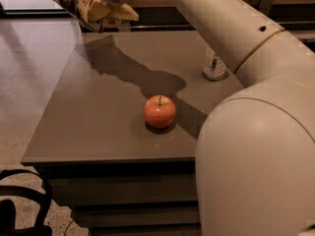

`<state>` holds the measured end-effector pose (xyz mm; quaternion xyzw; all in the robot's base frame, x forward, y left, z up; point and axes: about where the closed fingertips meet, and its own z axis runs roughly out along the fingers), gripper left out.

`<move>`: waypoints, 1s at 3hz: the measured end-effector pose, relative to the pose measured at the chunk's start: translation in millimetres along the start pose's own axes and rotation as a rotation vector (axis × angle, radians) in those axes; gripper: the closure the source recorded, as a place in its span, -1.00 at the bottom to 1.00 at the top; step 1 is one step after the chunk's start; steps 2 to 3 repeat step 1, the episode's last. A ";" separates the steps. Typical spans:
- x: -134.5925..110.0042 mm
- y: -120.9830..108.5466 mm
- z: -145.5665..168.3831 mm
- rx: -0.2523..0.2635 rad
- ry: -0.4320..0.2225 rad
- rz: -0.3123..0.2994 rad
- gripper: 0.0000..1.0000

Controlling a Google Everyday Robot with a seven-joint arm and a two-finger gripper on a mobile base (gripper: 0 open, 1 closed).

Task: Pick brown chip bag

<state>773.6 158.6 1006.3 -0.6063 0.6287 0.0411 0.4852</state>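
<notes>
The brown chip bag [83,4] is crinkled, dark brown on top and pale yellow-tan below. It hangs in the air above the far left corner of the grey table [98,117]. My gripper [101,1] is shut on the brown chip bag at the top of the camera view, at the end of my white arm [216,18]. The bag is clear of the table and casts a shadow on it.
A red apple [159,111] sits near the middle of the table. A clear plastic bottle [213,64] stands at the right, partly hidden behind my arm. My arm's bulky body [256,161] fills the right foreground. A black object [19,205] lies on the floor at lower left.
</notes>
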 end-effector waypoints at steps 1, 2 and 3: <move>-0.1 0.0 -0.2 0.000 0.000 0.000 1.00; -0.1 0.0 -0.2 0.000 0.000 0.000 1.00; -0.1 0.0 -0.2 0.000 0.000 0.000 1.00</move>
